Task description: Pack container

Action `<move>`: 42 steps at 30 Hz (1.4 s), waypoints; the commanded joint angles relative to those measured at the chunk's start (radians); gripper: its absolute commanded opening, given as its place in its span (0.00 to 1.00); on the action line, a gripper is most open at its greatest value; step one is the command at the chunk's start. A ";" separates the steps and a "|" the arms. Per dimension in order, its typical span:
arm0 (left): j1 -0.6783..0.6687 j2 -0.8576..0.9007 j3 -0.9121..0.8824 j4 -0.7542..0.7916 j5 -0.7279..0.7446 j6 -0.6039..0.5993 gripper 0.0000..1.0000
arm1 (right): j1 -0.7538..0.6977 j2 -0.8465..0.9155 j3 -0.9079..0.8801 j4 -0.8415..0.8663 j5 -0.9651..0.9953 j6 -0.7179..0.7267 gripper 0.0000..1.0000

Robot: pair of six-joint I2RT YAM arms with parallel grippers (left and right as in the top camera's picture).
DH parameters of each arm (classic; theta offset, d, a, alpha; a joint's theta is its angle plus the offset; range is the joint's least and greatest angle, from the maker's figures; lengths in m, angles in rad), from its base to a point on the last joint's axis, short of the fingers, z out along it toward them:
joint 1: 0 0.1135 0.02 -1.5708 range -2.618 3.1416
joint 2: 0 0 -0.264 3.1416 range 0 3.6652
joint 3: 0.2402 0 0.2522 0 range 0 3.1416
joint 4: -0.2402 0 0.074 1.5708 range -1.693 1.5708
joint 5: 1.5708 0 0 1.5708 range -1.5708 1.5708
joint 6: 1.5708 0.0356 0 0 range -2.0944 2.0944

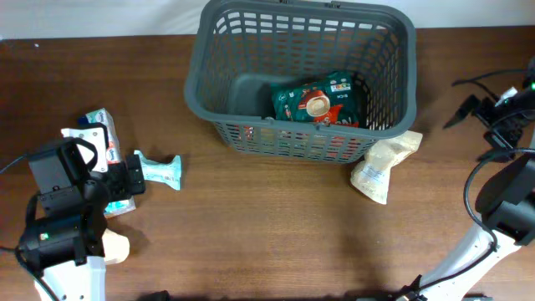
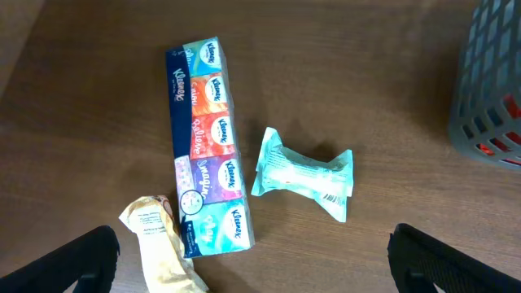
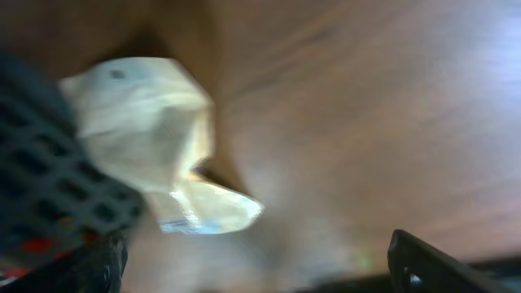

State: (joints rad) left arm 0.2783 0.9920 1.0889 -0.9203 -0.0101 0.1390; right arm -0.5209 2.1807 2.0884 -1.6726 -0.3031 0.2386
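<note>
Container (image 1: 292, 144): dark grey slotted basket, upright, mouth facing up. Sits at far centre of worktop (image 1: 276, 234). Long axis runs left to right in overhead view, short axis toward the arms. One corner shows at right edge of left wrist view (image 2: 488, 98).

Inside: green printed packet (image 1: 318, 102) lying flat on the floor, right of middle. Left part of floor bare.

Outside: beige pouch (image 1: 383, 167) on the worktop, touching the basket's near right corner. Right wrist view is blurred but shows the same pouch (image 3: 151, 138) against the lattice.

Left side, well apart from the basket: long multi-colour tissue pack (image 2: 207, 146), teal packet (image 2: 303, 171) just beside it on the basket side, cream packet (image 2: 159, 244) touching the pack's near end.

Left hand (image 2: 252, 252): fingers spread wide, nothing between them, hanging over the tissue pack and teal packet.

Right hand (image 3: 256, 260): fingers apart, empty, near the beige pouch.

Surface: dark brown wood grain. Pale white band beyond the far edge.
</note>
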 commanded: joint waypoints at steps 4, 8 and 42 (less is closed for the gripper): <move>0.004 -0.003 -0.006 -0.001 0.015 0.020 0.99 | 0.063 -0.007 -0.005 0.134 -0.162 0.220 0.99; 0.004 -0.003 -0.007 -0.002 0.015 0.020 0.99 | 0.122 -0.007 -0.006 0.189 -0.080 0.358 0.99; 0.004 -0.003 -0.007 -0.009 0.015 0.021 0.99 | 0.300 -0.007 -0.258 0.350 0.013 0.983 0.95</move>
State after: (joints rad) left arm 0.2783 0.9920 1.0889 -0.9279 -0.0101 0.1390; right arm -0.2371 2.1803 1.8423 -1.3300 -0.3172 1.1973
